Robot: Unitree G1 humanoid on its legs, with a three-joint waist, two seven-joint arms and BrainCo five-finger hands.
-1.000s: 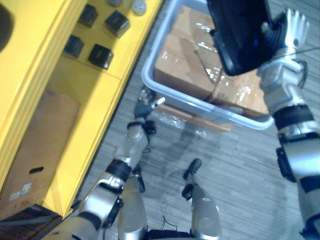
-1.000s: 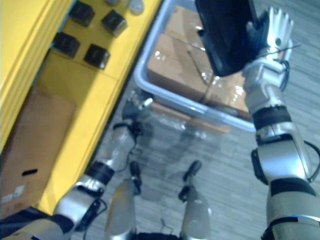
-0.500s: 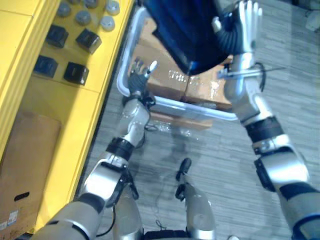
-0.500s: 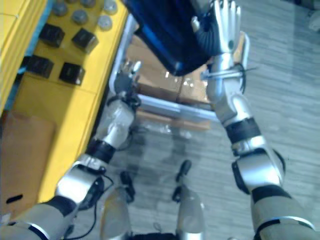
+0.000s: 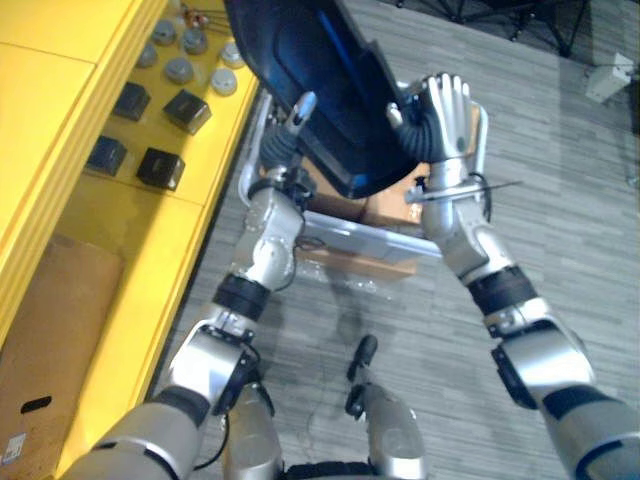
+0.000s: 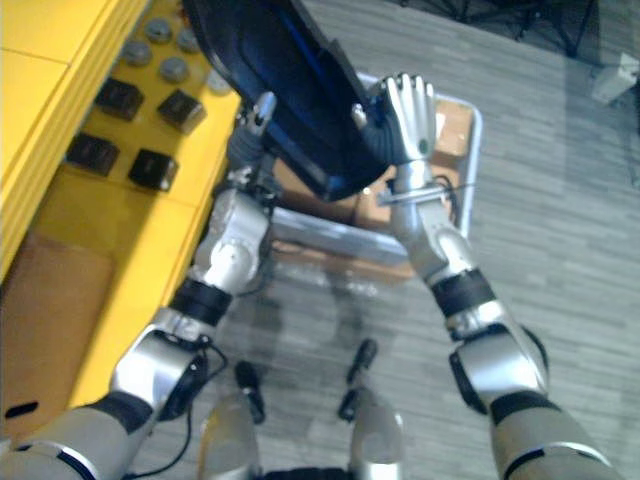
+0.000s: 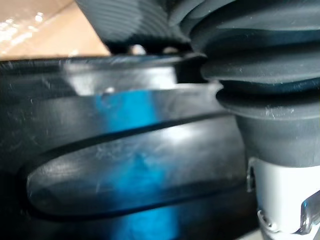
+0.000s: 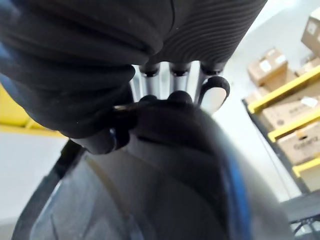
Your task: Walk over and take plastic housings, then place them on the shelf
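Observation:
A large dark plastic housing (image 5: pixel 310 80) with a blue sheen is held up in the air between my two hands, above the edge of the yellow shelf (image 5: pixel 70 60). My left hand (image 5: pixel 283 150) props its lower left side, one straight finger lying against it. My right hand (image 5: pixel 445 110) grips its right edge between thumb and fingers. The housing's ribbed inner face (image 7: pixel 125 175) shows close up in the left wrist view. In the right wrist view my fingertips (image 8: pixel 177 97) rest on the housing's rim (image 8: pixel 165 200).
Small black boxes (image 5: pixel 160 168) and grey round caps (image 5: pixel 180 70) lie on the yellow shelf. A cardboard box (image 5: pixel 50 330) sits on its lower level. Under the housing stands a grey bin (image 5: pixel 370 238) holding cartons (image 5: pixel 385 210). Grey floor lies to the right.
The housing has swung left toward the yellow shelf with my right hand on it. My left hand has risen from beside the bin to the housing's underside. The camera has shifted as well.

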